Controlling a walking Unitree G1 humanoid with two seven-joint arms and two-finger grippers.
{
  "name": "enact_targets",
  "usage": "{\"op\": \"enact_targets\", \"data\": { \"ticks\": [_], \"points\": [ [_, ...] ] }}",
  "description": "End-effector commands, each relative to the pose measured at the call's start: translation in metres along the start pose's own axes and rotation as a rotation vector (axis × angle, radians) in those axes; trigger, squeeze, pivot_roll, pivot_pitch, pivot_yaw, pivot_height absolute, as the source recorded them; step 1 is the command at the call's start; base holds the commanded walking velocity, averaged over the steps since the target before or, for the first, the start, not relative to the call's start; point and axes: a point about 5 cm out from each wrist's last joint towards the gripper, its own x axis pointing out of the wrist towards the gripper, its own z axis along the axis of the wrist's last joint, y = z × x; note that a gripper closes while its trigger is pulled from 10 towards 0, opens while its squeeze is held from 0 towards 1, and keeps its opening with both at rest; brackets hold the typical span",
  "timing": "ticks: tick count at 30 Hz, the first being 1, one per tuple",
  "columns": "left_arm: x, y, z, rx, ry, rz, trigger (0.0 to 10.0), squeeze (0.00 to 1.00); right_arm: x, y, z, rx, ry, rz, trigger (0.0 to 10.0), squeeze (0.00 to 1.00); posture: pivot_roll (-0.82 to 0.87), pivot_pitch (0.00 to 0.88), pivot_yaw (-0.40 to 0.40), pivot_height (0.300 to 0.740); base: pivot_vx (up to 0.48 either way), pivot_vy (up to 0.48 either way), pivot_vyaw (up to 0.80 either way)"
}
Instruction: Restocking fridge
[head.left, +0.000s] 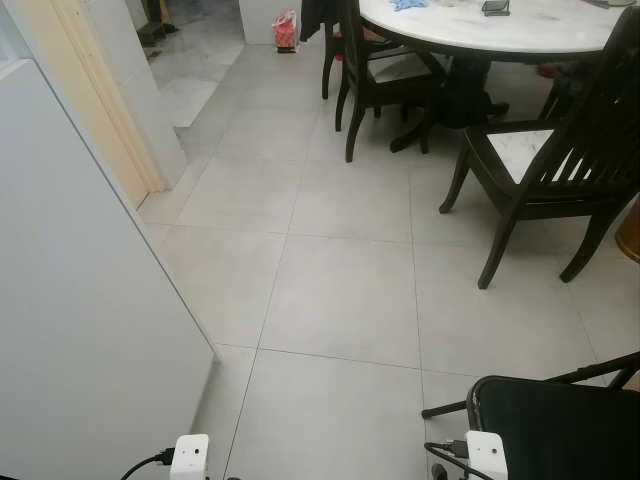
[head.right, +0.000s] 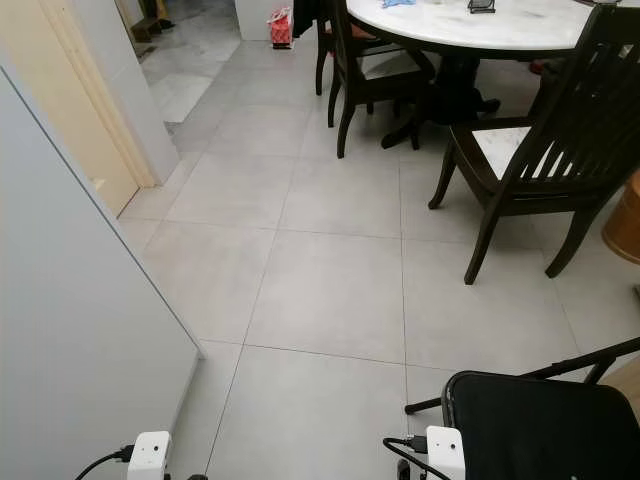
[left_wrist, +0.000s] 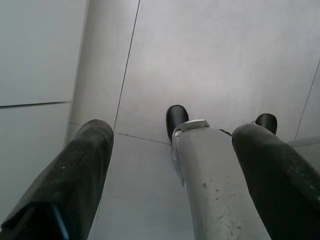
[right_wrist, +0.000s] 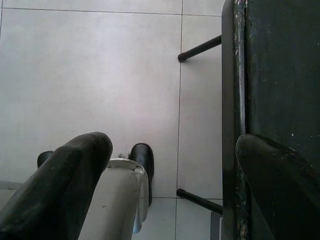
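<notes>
Standing along the robot's left side was a tall, flat white appliance panel (head.left: 70, 300), most likely the fridge the task concerned, its face smooth and closed, with a thin horizontal seam visible on it in the left wrist view. Beyond it a cream-painted door frame (head.left: 95, 95) opened onto a paler marble floor. Large grey floor tiles (head.left: 340, 290) spread out ahead. At the far end of the passage sat a small red bag (head.left: 285, 30) on the floor. To the right stood a round white marble-topped table (head.left: 500, 25) on a dark pedestal, with dark wooden slat-backed chairs (head.left: 560, 160) drawn up around it. Nearest the robot on the right was a black folding chair (head.right: 540, 425) with thin black metal legs. The left gripper (left_wrist: 170, 165) hung low and idle beside the white panel, its two black fingers (left_wrist: 75, 180) spread apart and empty, pointing down at the tiles and the robot's own silver leg and black feet. The right gripper (right_wrist: 170, 175) hung likewise, fingers (right_wrist: 65, 180) parted and empty, one just over the edge of the black chair seat. No groceries could be made out.
</notes>
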Motion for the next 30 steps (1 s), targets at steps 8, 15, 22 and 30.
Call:
{"op": "enact_targets", "data": {
  "ticks": [8,15,22,30],
  "points": [
    [0.0075,-0.0175,0.0356,-0.003,-0.036,0.024,10.0,0.00,0.0075,-0.0151,0.0646,0.070,-0.081,0.023,10.0,0.00,-0.06,0.000,-0.084,0.740,0.000,0.000,0.00],
    [0.0075,-0.0175,0.0356,-0.003,-0.036,0.024,10.0,0.00,0.0075,-0.0151,0.0646,0.070,-0.081,0.023,10.0,0.00,-0.06,0.000,-0.084,0.740,0.000,0.000,0.00],
    [0.0075,-0.0175,0.0356,-0.003,-0.036,0.024,10.0,0.00,0.0075,-0.0151,0.0646,0.070,-0.081,0.023,10.0,0.00,-0.06,0.000,-0.084,0.740,0.000,0.000,0.00],
    [0.0079,-0.0172,0.0406,0.008,-0.045,0.021,10.0,0.00,0.0078,-0.0138,0.0673,0.055,-0.087,0.029,10.0,0.00,-0.08,0.000,-0.076,0.740,0.000,0.000,0.00]
  ]
}}
